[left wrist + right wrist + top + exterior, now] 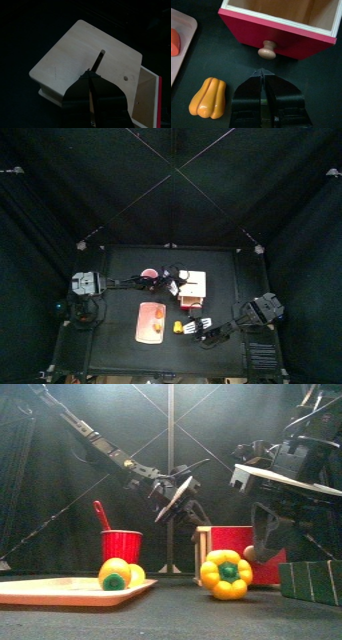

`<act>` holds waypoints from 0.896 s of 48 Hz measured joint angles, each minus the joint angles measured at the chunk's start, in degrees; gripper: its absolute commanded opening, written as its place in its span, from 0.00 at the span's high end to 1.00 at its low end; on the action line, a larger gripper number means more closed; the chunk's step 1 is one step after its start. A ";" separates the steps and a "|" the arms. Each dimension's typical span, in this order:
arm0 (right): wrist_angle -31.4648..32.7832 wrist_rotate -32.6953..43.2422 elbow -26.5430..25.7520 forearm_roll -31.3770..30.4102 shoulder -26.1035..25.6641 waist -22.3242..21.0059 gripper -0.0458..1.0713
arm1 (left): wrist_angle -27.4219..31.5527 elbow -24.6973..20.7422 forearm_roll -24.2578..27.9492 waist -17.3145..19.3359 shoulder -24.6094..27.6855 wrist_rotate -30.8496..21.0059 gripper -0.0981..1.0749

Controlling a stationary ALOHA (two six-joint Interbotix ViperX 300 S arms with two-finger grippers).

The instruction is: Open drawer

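Note:
The drawer (298,39) is a cream box with a red sliding part pulled partly out, so its wooden inside shows. A round wooden knob (268,50) sticks out of the red front. My right gripper (262,75) sits just short of the knob, its jaws almost together and holding nothing. In the top view the drawer (194,291) stands mid-table, with the right gripper (207,328) in front of it. My left gripper (97,64) looks shut and hovers over the cream top (73,55); whether it touches is unclear. From the front, the drawer (238,544) stands behind a pepper.
A yellow-orange pepper (226,574) lies in front of the drawer, beside my right gripper (208,97). A red cup (122,544) with a utensil in it stands left of the drawer. A pink tray (151,333) holding food lies at the front left.

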 measured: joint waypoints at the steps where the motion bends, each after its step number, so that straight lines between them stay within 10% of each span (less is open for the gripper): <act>1: 0.00 0.00 0.00 0.00 0.09 0.00 0.52 | 0.09 0.00 0.00 0.00 0.09 0.00 0.69; 13: 0.79 0.00 -0.35 -0.26 0.00 -0.18 0.33 | 0.09 0.00 -0.09 0.00 0.09 0.00 0.69; 43: 0.62 -0.18 -0.53 2.37 -1.76 -3.96 0.32 | 0.18 -0.18 0.00 0.00 0.18 0.00 0.69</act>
